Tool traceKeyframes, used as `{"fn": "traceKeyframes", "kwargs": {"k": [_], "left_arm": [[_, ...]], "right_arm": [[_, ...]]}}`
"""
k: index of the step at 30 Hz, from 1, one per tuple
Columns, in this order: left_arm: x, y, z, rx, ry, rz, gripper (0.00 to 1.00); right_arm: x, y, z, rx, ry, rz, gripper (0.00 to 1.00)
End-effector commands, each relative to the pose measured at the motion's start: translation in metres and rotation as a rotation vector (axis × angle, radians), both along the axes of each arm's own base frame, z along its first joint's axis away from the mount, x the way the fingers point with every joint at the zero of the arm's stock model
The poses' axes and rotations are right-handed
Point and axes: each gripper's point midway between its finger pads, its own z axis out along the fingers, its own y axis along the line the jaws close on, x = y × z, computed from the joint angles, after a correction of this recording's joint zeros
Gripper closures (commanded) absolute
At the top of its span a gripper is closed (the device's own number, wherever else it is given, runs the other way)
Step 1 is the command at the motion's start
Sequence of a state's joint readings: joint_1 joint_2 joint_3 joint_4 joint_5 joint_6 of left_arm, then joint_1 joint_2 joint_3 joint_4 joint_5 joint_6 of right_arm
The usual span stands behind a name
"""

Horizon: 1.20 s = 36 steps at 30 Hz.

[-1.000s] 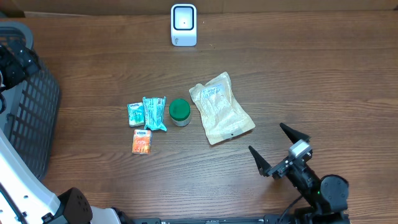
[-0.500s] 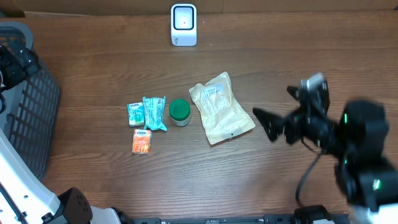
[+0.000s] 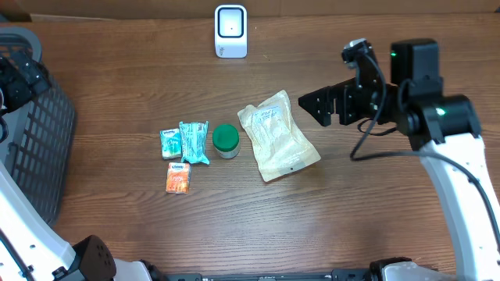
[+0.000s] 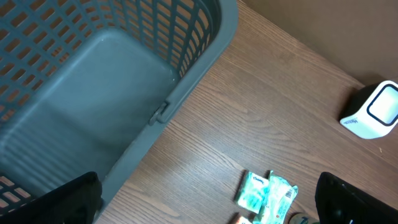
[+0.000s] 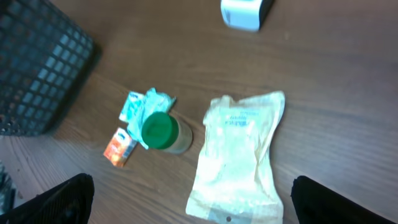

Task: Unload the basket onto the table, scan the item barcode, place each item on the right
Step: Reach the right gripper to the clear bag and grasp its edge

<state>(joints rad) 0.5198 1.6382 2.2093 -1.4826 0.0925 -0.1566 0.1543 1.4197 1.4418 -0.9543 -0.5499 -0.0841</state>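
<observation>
While your right arm reaches in from the right edge, your right pincer (image 3: 314,109) hangs wide open and empty just right of the beige pouch (image 3: 279,136) lying mid-frame, with the scanner (image 3: 230,31) at top centre. Your left pincer (image 4: 208,200), also spread and empty, hovers above the basket (image 4: 93,74) at far left.

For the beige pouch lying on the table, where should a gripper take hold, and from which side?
Probably its right long edge, coming down from the right. The beige pouch lies flat, so only a rim offers the fingers something to pinch. Its left edge sits close beside the green-lidded jar, while the right edge is free and faces the open right gripper.
</observation>
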Motion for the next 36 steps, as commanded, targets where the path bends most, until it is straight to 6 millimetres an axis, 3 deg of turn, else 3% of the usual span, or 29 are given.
{"fn": "traceKeyframes", "kwargs": {"k": [1, 6, 14, 28, 36], "left_arm": [[-0.003, 0.001, 0.001, 0.013, 0.004, -0.001, 0.01], [-0.003, 0.001, 0.001, 0.013, 0.004, -0.001, 0.0], [-0.003, 0.001, 0.001, 0.013, 0.004, -0.001, 0.0], [-0.003, 0.001, 0.001, 0.013, 0.004, -0.001, 0.0], [-0.003, 0.001, 0.001, 0.013, 0.004, -0.001, 0.0]], "right_arm": [[0.007, 0.009, -0.017, -0.039, 0.056, -0.022, 0.01], [0.015, 0.014, -0.062, -0.186, 0.157, -0.089, 0.04], [0.007, 0.032, -0.11, -0.376, 0.231, -0.092, 0.16], [-0.022, 0.074, -0.172, -0.788, 0.117, -0.114, 0.17], [-0.028, 0.099, -0.184, -0.814, 0.064, -0.122, 0.18]]}}
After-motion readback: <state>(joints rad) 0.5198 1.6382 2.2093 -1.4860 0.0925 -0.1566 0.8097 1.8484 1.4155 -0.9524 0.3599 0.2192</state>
